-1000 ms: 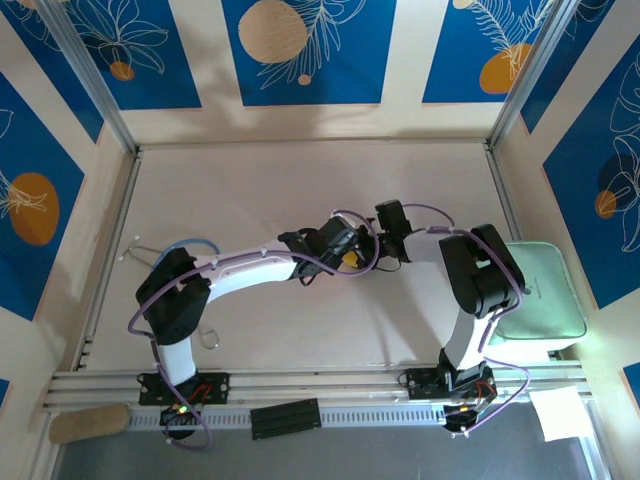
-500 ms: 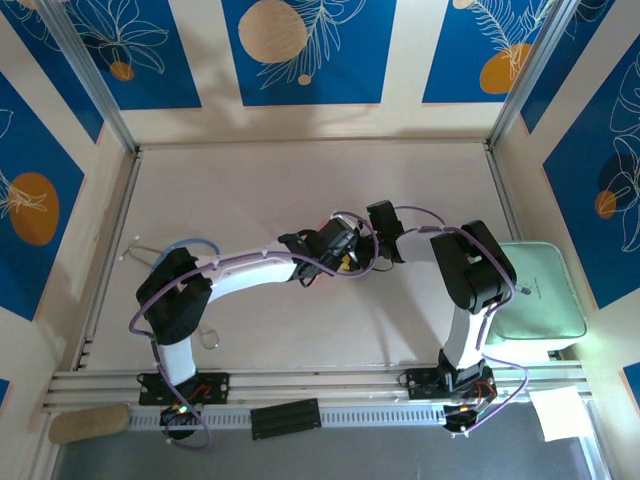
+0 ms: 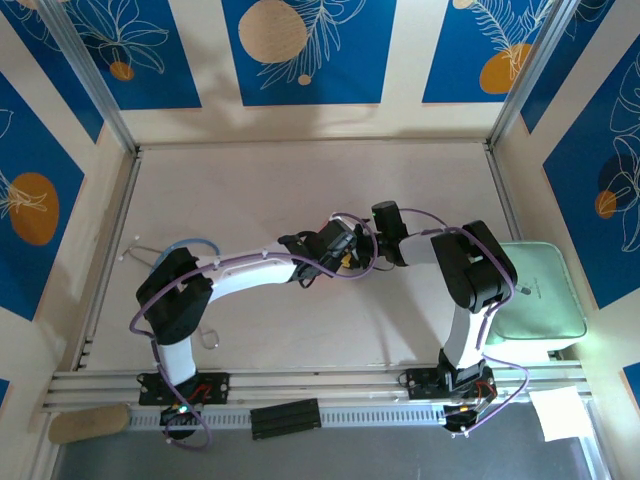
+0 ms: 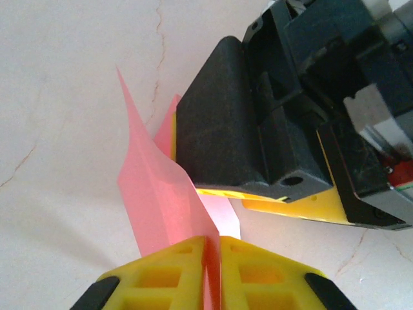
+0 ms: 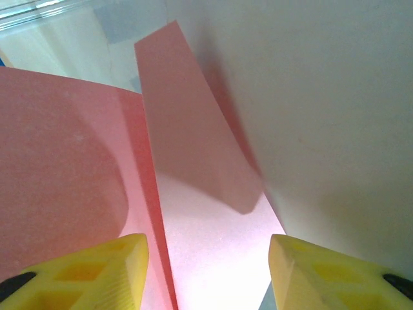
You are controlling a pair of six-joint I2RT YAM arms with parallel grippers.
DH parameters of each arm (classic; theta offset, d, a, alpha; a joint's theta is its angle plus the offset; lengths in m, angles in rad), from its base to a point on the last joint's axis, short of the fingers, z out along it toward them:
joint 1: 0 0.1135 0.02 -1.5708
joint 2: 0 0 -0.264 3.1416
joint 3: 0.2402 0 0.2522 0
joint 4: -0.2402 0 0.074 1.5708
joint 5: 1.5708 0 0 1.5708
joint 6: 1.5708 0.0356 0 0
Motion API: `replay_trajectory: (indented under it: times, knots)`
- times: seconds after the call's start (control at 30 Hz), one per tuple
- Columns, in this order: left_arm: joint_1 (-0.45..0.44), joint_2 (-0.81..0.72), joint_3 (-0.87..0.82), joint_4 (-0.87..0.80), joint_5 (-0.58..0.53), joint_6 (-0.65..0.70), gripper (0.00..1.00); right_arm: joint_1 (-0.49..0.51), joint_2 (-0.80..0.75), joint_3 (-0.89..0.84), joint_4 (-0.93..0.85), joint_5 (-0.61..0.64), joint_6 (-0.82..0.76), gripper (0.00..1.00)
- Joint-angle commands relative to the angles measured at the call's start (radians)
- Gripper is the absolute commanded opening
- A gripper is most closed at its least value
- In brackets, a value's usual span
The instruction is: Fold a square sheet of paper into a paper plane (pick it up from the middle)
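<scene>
The pink-red paper is folded and creased, standing up off the table. My left gripper is shut on its lower edge, yellow fingertips pressed together with the sheet between them. In the left wrist view the black body of the right gripper sits just behind the paper. In the right wrist view the paper runs between the spread yellow fingers of my open right gripper, one flap rising on the left. From above, the left gripper and right gripper meet at mid-table.
A pale green pad lies at the right edge beside the right arm. A white paper sheet sits at the near right corner. A black strip and a wooden piece rest on the front rail.
The right gripper has shifted a little to the left, closer to the left gripper. The left gripper keeps its hold on the paper and has hardly moved.
</scene>
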Motion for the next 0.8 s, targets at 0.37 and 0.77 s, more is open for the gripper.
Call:
replay_trajectory:
  times: [0.37, 0.77]
  knots:
    - [0.017, -0.003, -0.028, 0.027, 0.022, -0.027, 0.15, 0.026, 0.057, 0.094, -0.201, -0.026, -0.054, 0.54]
    - [0.047, -0.077, -0.053, 0.003, 0.116, -0.108, 0.5, 0.02, 0.047, 0.133, -0.29, 0.001, -0.105, 0.38]
